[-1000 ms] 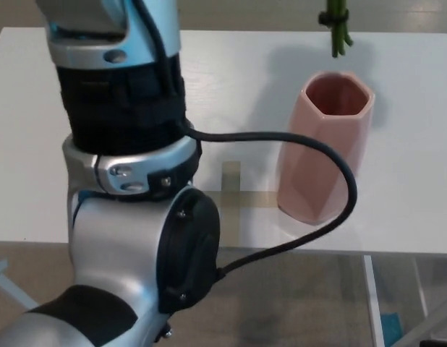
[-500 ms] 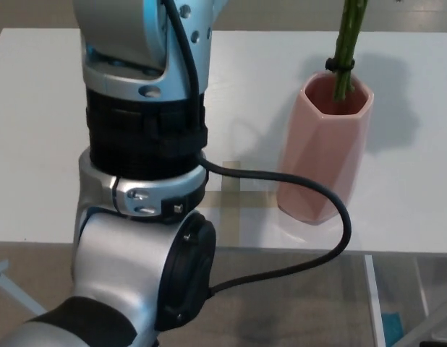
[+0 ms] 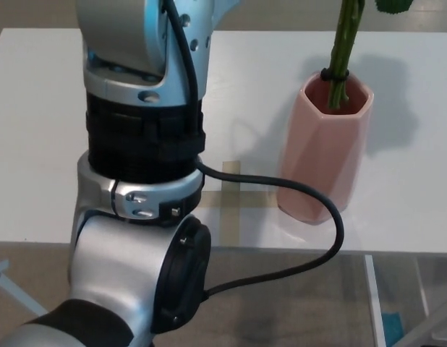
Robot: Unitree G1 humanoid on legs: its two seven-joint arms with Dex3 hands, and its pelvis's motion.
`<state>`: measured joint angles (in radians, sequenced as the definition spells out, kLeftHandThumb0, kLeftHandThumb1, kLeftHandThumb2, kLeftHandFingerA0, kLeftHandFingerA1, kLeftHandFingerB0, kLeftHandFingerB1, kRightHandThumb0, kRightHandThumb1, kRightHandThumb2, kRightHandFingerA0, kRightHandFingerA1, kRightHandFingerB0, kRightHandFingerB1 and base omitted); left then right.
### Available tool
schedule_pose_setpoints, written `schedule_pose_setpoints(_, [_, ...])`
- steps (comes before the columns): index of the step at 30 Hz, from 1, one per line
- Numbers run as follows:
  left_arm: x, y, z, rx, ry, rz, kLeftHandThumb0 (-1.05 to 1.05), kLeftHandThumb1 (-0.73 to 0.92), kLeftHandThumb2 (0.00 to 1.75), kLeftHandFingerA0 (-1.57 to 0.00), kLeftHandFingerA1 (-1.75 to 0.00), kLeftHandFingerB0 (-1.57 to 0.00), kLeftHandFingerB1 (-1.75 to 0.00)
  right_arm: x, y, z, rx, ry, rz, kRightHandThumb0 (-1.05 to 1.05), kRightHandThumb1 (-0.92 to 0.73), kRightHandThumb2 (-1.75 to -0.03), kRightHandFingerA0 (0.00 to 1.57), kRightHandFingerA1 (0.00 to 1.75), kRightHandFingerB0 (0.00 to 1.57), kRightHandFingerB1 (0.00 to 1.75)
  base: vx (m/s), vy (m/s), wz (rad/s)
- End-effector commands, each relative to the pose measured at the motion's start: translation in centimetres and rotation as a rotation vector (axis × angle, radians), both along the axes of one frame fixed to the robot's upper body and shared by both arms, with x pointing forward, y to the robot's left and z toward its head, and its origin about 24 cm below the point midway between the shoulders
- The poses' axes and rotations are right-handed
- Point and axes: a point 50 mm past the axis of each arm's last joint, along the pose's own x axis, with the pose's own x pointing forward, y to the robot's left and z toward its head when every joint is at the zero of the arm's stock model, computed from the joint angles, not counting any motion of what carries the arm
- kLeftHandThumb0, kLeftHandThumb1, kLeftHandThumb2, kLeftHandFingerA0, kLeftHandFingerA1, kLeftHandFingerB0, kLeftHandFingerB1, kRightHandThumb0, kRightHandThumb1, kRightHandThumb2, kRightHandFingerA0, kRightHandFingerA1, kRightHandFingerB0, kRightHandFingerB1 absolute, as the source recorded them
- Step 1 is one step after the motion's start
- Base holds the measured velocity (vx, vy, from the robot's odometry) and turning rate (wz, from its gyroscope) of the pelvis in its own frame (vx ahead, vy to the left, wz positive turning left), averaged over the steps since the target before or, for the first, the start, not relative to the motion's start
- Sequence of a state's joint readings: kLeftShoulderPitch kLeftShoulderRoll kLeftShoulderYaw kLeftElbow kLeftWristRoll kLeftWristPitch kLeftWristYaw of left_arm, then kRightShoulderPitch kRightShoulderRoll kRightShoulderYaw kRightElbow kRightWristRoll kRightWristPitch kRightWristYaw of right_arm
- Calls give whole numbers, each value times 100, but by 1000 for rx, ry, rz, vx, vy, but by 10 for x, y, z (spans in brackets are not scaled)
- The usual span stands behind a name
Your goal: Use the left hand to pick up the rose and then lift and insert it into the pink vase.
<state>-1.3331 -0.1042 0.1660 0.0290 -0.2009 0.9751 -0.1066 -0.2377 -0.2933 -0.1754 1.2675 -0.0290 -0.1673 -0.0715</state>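
Note:
The pink faceted vase (image 3: 325, 155) stands upright on the white table (image 3: 35, 130), right of centre. The rose's green stem (image 3: 344, 43) comes down from the top edge, and its lower end is inside the vase mouth. A black band (image 3: 334, 75) wraps the stem at the vase rim. A green leaf (image 3: 397, 6) shows at the top right, and the flower is out of frame. My left arm (image 3: 140, 144), silver and black, fills the left foreground and rises out of the top of the picture. Neither hand shows.
A black cable (image 3: 310, 195) loops from my arm in front of the vase's base. A cross of tan tape (image 3: 231, 199) marks the table just left of the vase. The table's front edge (image 3: 296, 249) runs below it, with floor beyond.
The stem has come down from above the vase until its end is inside the mouth. My left arm has shifted slightly to the right.

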Motion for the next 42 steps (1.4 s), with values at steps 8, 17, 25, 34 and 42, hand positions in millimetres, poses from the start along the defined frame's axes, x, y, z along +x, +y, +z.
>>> schedule_pose_setpoints(8, [-1,-11,3,5,-38,-25,-18,78,66,-99,-149,-79,-81,-2,-2,-1,-1,12,4,-24,-55,-54,75,52,67,48,0,0,0])
schedule_pose_setpoints(17, [1,-14,-1,35,-95,8,-19,80,63,-101,-142,-80,-80,-2,-2,-1,-2,15,2,-25,-55,-54,76,52,67,48,0,0,0])
schedule_pose_setpoints(25, [9,-8,-8,44,-170,48,-19,82,64,-100,-142,-81,-81,-1,-1,0,5,6,1,-25,-55,-54,76,52,67,48,0,0,0])
schedule_pose_setpoints(34, [12,-7,-11,72,-181,74,-20,80,67,-98,-141,-79,-81,0,-2,1,11,1,-2,-26,-55,-54,74,52,66,48,0,0,0])
schedule_pose_setpoints(42, [14,-8,-18,77,-168,79,-20,81,66,-94,-144,-80,-82,1,-1,1,10,2,1,-25,-55,-54,74,51,66,48,0,0,0])
